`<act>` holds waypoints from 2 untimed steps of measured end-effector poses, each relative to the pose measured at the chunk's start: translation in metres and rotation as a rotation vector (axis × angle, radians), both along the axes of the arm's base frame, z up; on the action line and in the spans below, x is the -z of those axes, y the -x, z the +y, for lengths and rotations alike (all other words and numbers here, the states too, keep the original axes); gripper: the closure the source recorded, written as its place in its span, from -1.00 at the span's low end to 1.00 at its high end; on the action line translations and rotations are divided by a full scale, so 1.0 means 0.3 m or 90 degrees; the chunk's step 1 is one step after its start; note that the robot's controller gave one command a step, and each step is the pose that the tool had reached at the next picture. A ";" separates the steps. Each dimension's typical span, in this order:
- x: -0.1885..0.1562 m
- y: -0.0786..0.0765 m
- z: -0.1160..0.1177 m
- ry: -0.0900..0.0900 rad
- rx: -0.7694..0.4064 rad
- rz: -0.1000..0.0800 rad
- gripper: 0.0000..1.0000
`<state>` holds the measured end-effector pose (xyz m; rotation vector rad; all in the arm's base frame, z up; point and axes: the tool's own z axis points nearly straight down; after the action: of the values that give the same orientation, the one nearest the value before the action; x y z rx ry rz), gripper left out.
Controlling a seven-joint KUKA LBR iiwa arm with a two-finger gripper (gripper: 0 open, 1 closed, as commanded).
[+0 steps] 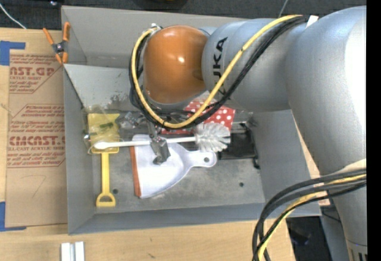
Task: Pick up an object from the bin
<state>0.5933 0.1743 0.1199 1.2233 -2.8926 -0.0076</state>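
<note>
Jaws are low in the middle of the bin (107,40), under the orange wrist cover (172,63), and from my screen I cannot tell how far open they stand or whether they have hold of anything. They come down right where the thin handle of a white dish brush (128,145) crosses the top of a white dustpan (169,175).

The brush lies across the bin, its handle end toward the left edge and its bristle head toward the right. The dustpan spreads from the jaws toward the near edge, with an orange strip along its left side.

Further out, a yellow toy shovel (106,173) lies along the left edge, its grip at the near-left corner and its other end up against the brush handle. Just beyond the brush, by the left edge, sits a yellowish clear packet (102,124). A red piece with white dots (221,116) lies beyond the bristle head, partly under the arm (268,69). A black object (241,148) rests just beside the bristles, toward the right edge. Yellow and black cables (140,69) loop round the wrist cover.
</note>
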 end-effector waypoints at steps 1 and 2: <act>0.167 0.004 0.013 -0.002 0.085 -0.002 -1.00; 0.161 -0.004 -0.006 -0.004 -0.152 -0.004 1.00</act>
<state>0.5946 0.1724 0.0717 1.5640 -2.7326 -0.0112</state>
